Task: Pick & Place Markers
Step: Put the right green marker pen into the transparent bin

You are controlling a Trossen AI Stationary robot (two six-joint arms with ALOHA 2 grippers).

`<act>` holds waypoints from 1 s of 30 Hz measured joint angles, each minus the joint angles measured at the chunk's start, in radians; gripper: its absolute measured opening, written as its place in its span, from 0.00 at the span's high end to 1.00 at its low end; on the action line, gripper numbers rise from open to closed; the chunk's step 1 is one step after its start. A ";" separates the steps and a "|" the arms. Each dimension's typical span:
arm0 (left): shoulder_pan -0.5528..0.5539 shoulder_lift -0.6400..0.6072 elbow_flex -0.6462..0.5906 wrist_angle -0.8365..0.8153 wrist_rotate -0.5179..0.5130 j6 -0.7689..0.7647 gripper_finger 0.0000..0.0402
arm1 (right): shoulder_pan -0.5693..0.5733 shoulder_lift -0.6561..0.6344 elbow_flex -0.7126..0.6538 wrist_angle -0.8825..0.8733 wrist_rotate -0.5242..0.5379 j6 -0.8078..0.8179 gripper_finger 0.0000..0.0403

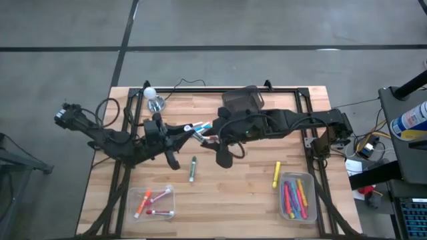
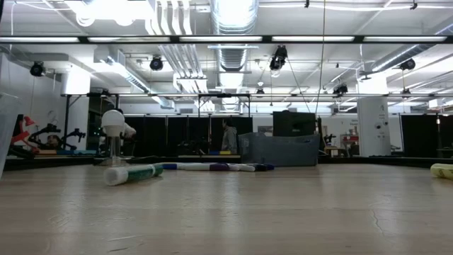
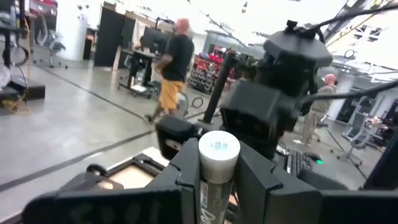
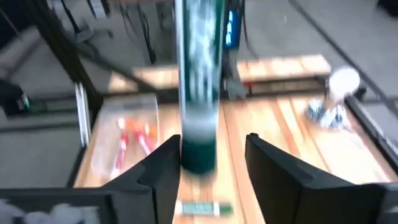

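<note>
Both arms meet above the middle of the wooden table (image 1: 233,193). The left gripper (image 1: 189,131) and the right gripper (image 1: 208,131) face each other over a green marker (image 1: 198,127) with a white end, which hangs in the air between them. In the left wrist view, the left fingers (image 3: 183,177) press on both sides of the marker's body (image 3: 217,168), so they are clamped on it. In the right wrist view, the right fingers (image 4: 163,168) stand apart; a gap shows between the dark cap (image 4: 199,140) and one finger.

A green marker (image 1: 193,169) lies on the table nearer than the grippers. A yellow marker (image 1: 276,174) lies beside the right tray (image 1: 311,179), which holds many coloured markers. The left tray (image 1: 138,195) holds a few red and orange ones.
</note>
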 joint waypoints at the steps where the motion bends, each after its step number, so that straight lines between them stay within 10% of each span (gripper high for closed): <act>1: -0.002 -0.012 0.000 -0.039 0.002 -0.038 0.85 | 0.000 0.000 0.000 -0.043 0.000 0.000 0.56; 7: -0.007 -0.081 0.000 -0.362 0.144 -0.421 0.85 | -0.001 0.000 -0.033 -0.197 0.004 0.000 0.53; 16: -0.030 -0.029 0.000 -0.902 0.697 -1.045 0.84 | -0.003 -0.001 -0.147 -0.163 0.003 0.045 0.54; 23: -0.068 0.135 0.000 -1.016 1.164 -1.158 0.84 | -0.003 -0.002 -0.194 -0.128 0.003 0.045 0.56; 30: -0.078 0.311 0.000 -1.154 1.298 -1.006 0.84 | -0.005 -0.002 -0.205 -0.101 0.002 0.046 0.59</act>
